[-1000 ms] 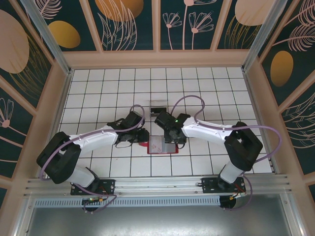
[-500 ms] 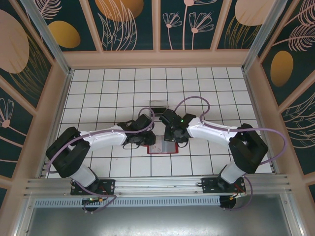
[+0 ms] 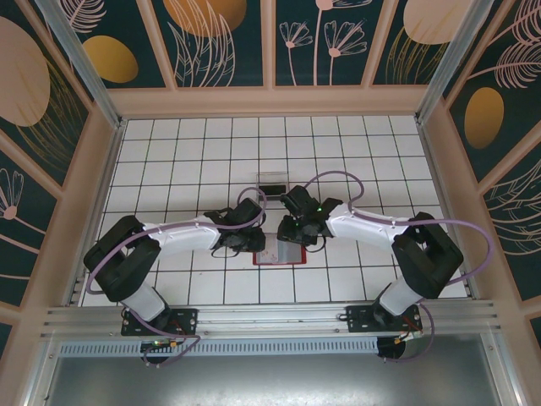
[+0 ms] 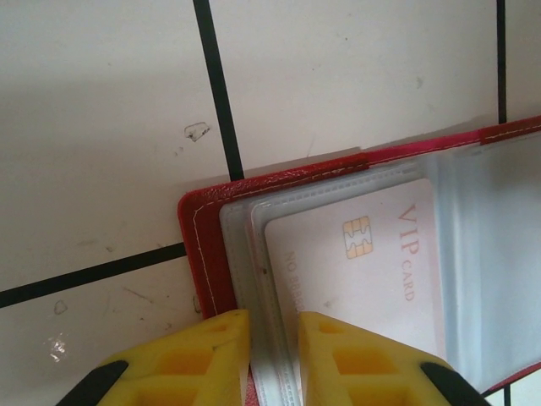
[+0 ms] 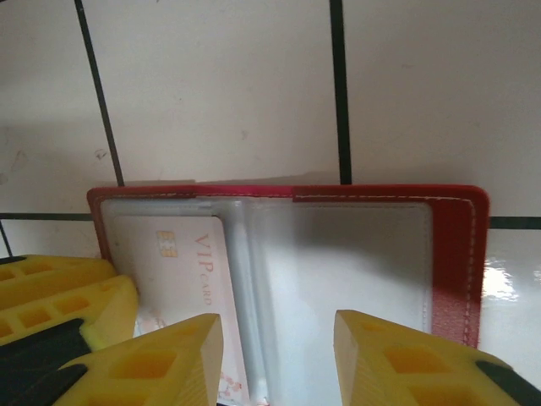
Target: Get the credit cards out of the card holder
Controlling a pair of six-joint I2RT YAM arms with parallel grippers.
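Down at the left edge of the card holder (image 4: 199, 245), which lies open and flat mid-desk (image 3: 169, 144), my left jaws (image 4: 275, 330) are nearly closed, with just a thin slot straddling the edge of the clear sleeves (image 4: 241, 254). Can't tell if they're actually pinching that plastic or only sitting over it. Just right of them is the one credit card (image 4: 355, 262) I can make out, a pale VIP one tucked in the left-hand sleeve. Its long axis runs near to far, so it's pretty much in line with both sets of jaws. Next over, the right-hand sleeve (image 5: 355, 254) looks empty. My right jaws (image 5: 279, 338) hang over the holder's middle, partly open and gripping nothing. The card sits off by their left finger (image 5: 148, 364) rather than between them. So I reckon the left arm is nearer, but the right is the free one and needs a nudge left.
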